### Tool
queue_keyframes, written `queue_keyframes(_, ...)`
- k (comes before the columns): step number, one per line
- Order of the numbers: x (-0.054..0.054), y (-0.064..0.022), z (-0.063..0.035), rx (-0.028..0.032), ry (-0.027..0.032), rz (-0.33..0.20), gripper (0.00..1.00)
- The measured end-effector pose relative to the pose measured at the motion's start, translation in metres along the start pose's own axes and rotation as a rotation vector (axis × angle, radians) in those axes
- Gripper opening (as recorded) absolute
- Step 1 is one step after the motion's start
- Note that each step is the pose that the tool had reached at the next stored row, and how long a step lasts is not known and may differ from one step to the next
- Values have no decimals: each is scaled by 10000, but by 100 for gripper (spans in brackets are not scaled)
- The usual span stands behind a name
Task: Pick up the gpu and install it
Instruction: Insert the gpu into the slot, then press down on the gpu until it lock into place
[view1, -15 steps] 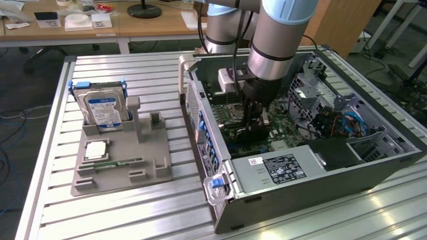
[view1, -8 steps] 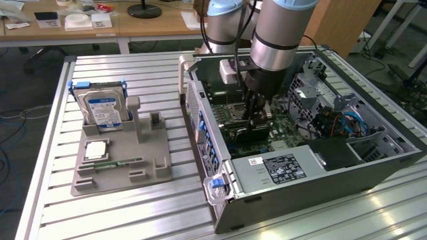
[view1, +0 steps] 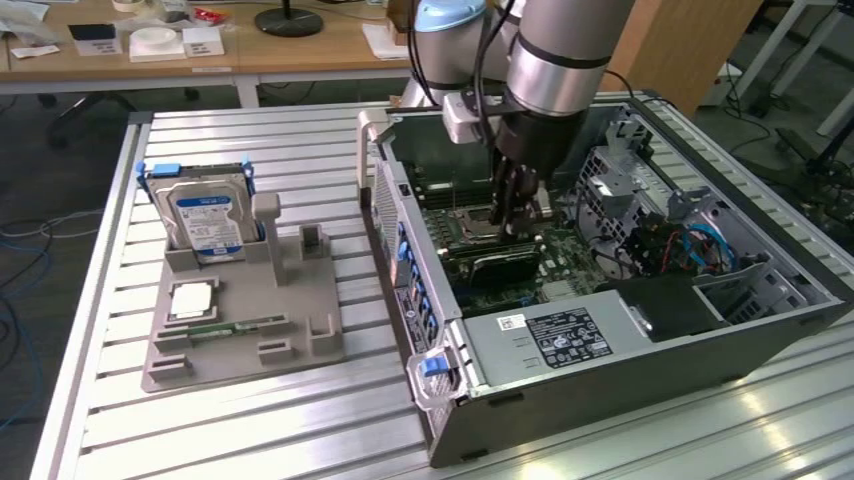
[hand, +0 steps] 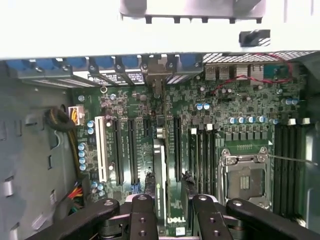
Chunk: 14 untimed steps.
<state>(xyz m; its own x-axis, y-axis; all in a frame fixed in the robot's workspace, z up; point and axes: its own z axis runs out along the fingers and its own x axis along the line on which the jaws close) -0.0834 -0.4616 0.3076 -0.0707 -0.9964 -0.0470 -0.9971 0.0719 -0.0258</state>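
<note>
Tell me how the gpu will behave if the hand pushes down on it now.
The gpu is a thin board standing on edge between the hand's fingers, so it probably stays stiff along its length but could tilt sideways. Its face is covered by a black shroud. It stands over the motherboard slots, so off-line pressure may jam it.

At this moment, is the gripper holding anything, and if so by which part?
No: the gripper holds nothing; its fingers are open, the gpu standing on edge over the motherboard slots inside the case.
</note>
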Motion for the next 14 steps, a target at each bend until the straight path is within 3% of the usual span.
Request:
queue_keyframes(3,-3,-1,-60,1,13,1,35)
queue_keyframes(14,-3,-1,-62,2,27,1,35)
